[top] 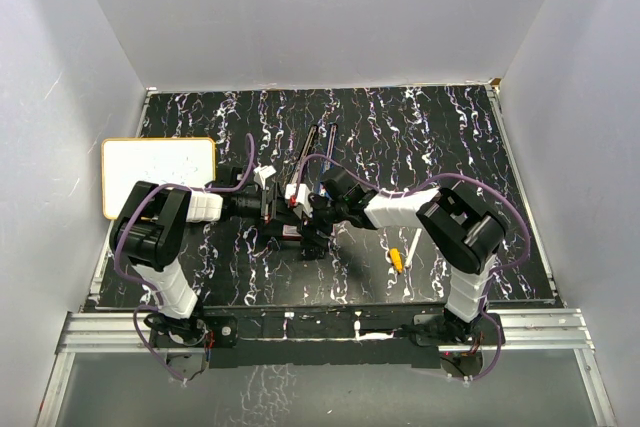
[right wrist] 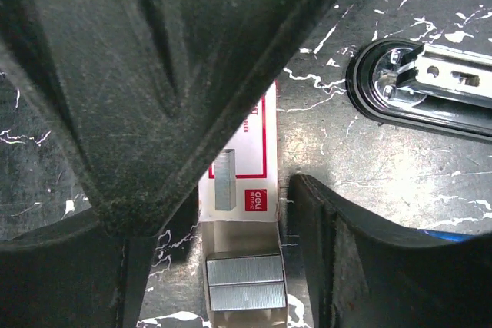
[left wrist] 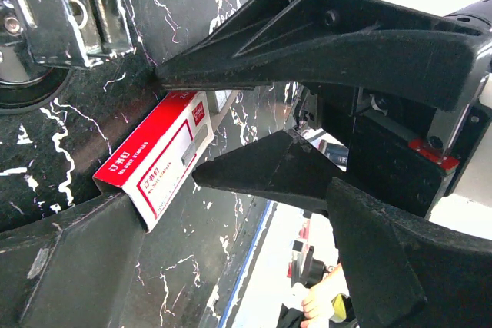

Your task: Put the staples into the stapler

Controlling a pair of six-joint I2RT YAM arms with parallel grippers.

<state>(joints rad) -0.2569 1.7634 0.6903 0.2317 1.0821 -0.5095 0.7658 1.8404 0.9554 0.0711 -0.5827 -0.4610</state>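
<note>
Nearest the arm bases, a yellow-orange object and a white stick are lying side by side on the black marbled table [top: 430, 137], just in front of the right arm. Further in, both arms are pointing at the middle of the table, claw facing claw.

The box of staples [right wrist: 250, 155], red and white, is lying flat on the table between them. Its tan tray is sticking out of one end and showing two silver strips [right wrist: 246, 282].

The right claw [left wrist: 181, 127] is straddling the box, with one finger along each long side and the tips right by the cardboard. I cannot tell whether they are pinching it or only flanking it.

The left claw [top: 280, 205] is standing spread wide and holding nothing. One of its fingers [left wrist: 69, 274] is sitting just at one end of the box, and the other is standing well apart from it.

Beyond the box, the stapler [right wrist: 430, 82] is lying opened on the table with its metal channel showing, near the box but not touching it. Off to the left, a whiteboard [top: 160, 175] with a tan rim is lying at the table's edge.
</note>
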